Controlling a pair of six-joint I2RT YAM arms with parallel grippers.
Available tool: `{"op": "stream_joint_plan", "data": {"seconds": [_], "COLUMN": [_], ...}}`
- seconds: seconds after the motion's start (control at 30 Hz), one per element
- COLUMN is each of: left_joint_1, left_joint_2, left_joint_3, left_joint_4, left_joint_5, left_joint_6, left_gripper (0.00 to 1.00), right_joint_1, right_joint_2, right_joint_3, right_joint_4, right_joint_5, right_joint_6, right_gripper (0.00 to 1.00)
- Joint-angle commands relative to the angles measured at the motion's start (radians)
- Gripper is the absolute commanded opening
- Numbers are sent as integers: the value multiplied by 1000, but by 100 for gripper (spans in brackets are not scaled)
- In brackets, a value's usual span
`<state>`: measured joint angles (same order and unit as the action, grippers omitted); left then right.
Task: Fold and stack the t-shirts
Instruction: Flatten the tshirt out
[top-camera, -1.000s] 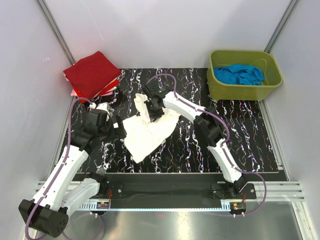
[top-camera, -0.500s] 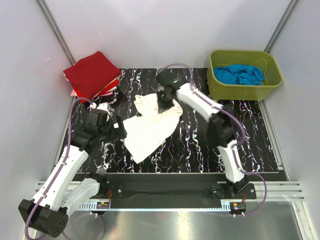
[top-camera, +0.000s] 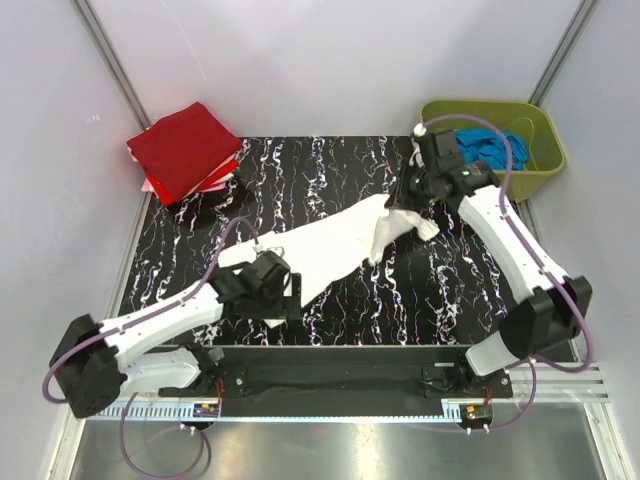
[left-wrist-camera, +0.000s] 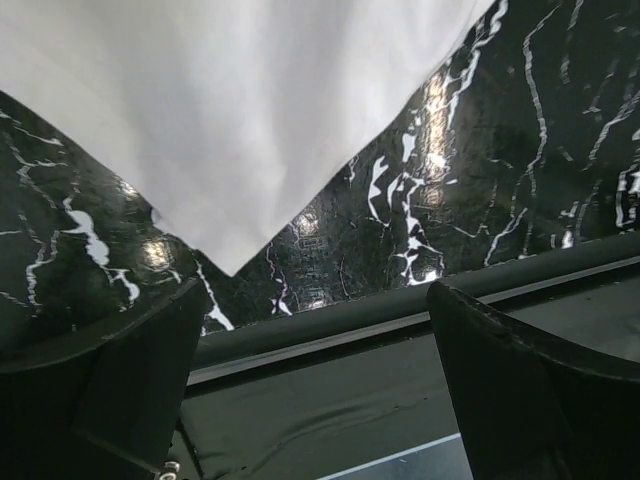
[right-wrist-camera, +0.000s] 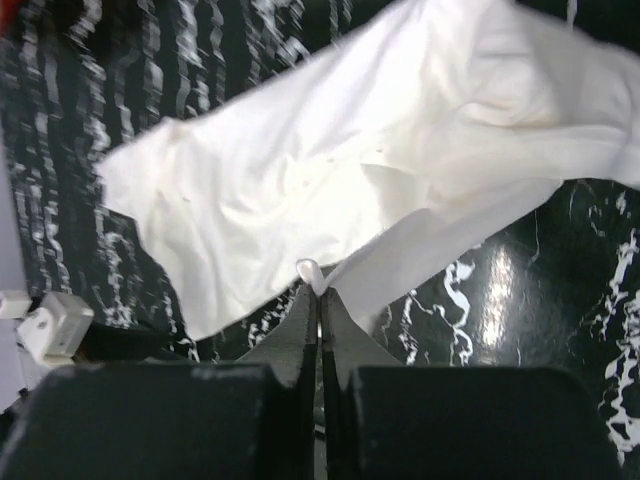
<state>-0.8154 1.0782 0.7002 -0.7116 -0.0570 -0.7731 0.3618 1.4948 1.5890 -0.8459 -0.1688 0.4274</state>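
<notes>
Stretching diagonally across the black, white-veined worktop (top-camera: 450, 290), the white t-shirt (top-camera: 320, 250) lies rumpled and unfolded, its plain cloth pulled long from near-left to far-right. The right gripper (right-wrist-camera: 318, 295) has its jaws pinching a thin fold of it near the green bin (top-camera: 440, 180), while the left gripper (left-wrist-camera: 315, 310) hangs with jaws spread wide over the shirt's near corner. A stack of red and pink folded shirts (top-camera: 185, 150) sits at the far-left corner.
</notes>
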Motion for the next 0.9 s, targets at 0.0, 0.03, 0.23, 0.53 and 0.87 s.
{"op": "stream_joint_plan", "data": {"seconds": [0.0, 0.03, 0.23, 0.53, 0.87], "left_joint_1": [-40, -45, -47, -47, -47], "left_joint_2": [60, 77, 94, 129, 155], "left_joint_3": [1, -1, -48, -137, -99], "left_joint_4": [92, 90, 87, 178, 229], "left_joint_5": [-66, -81, -132, -156, -147], "left_joint_6": [-100, -103, -140, -169, -94], "left_gripper": [99, 99, 99, 99, 0], "right_joint_1": [-32, -35, -69, -119, -141], "right_joint_2": [28, 18, -17, -77, -94], "right_joint_3": [-87, -96, -141, -224, -258], "right_joint_4": [19, 24, 24, 30, 31], "right_joint_5": [-35, -35, -44, -66, -83], "right_joint_6": [13, 14, -6, -21, -32], "right_gripper": [0, 0, 0, 0, 0]}}
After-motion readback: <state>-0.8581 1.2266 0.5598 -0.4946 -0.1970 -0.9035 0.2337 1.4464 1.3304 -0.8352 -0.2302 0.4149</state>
